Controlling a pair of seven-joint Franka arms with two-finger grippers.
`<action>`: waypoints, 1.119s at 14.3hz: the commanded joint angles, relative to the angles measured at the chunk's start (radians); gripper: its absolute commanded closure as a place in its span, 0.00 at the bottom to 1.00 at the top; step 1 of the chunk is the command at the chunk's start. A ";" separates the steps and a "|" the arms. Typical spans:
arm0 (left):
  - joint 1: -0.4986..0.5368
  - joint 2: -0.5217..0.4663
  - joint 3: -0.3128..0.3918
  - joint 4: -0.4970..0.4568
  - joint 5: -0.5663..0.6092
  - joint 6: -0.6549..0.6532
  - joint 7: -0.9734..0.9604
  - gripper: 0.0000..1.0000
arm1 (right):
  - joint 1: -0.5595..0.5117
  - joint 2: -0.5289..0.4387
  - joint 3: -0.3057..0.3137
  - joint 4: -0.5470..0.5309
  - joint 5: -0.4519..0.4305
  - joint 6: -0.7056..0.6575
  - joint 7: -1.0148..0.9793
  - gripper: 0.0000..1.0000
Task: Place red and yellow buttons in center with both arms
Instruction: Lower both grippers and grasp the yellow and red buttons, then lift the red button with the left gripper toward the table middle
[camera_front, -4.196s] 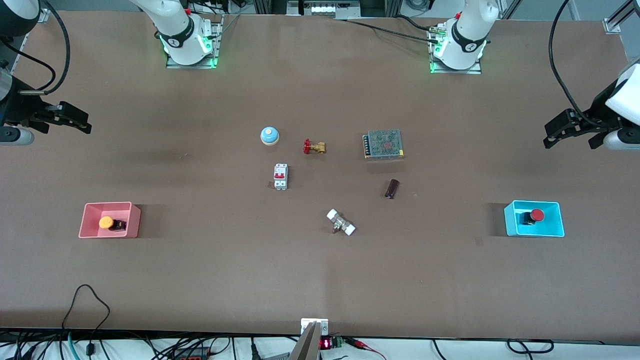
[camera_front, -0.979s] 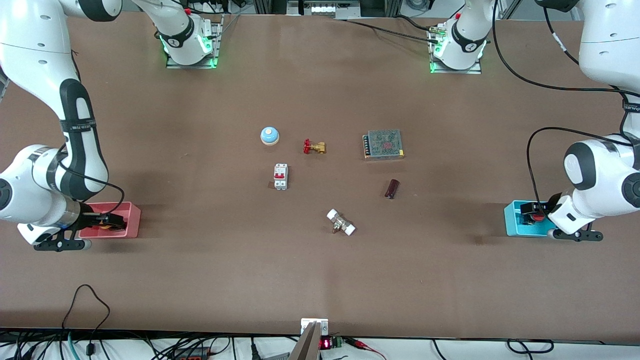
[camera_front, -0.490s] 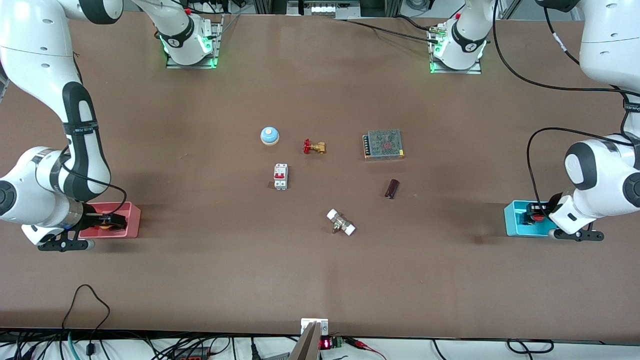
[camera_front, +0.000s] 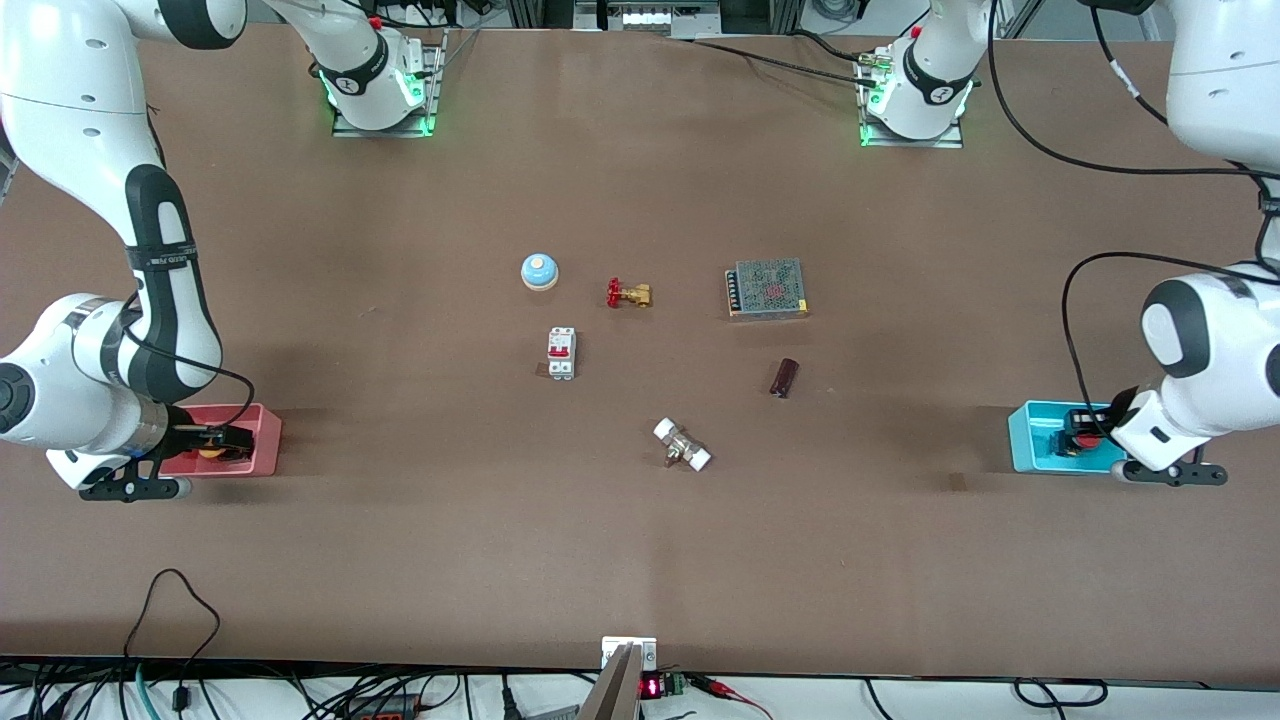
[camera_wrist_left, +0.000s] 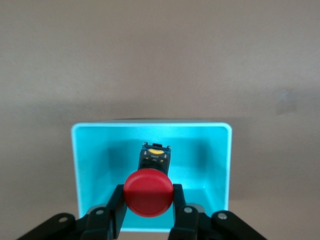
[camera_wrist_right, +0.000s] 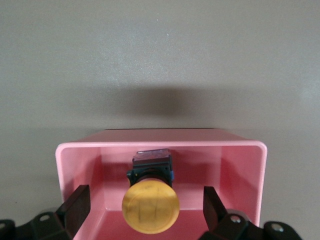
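Brown table (camera_front: 640, 560): left gripper (camera_wrist_left: 148, 207) clamps red button (camera_wrist_left: 148, 192) inside cyan tray (camera_wrist_left: 95, 150); right gripper (camera_wrist_right: 142, 212) spread around yellow button (camera_wrist_right: 150, 206) inside pink tray (camera_wrist_right: 160, 144), fingertips cropped.

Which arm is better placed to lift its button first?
The left. The left gripper has its fingers shut on the red button in the cyan tray; the right gripper stands open around the yellow button.

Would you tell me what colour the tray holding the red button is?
Cyan tray, clearest in the left wrist view, around the red button.
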 joint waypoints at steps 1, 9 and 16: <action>-0.006 -0.087 -0.006 -0.008 0.003 -0.064 0.001 0.77 | -0.010 0.029 0.003 0.036 0.009 -0.009 -0.013 0.00; -0.131 -0.154 -0.022 -0.019 -0.009 -0.179 -0.204 0.77 | -0.014 0.040 0.003 0.049 0.009 -0.014 -0.015 0.49; -0.253 -0.098 -0.106 -0.025 -0.011 -0.149 -0.502 0.77 | -0.013 0.019 0.001 0.050 0.006 -0.040 -0.021 0.72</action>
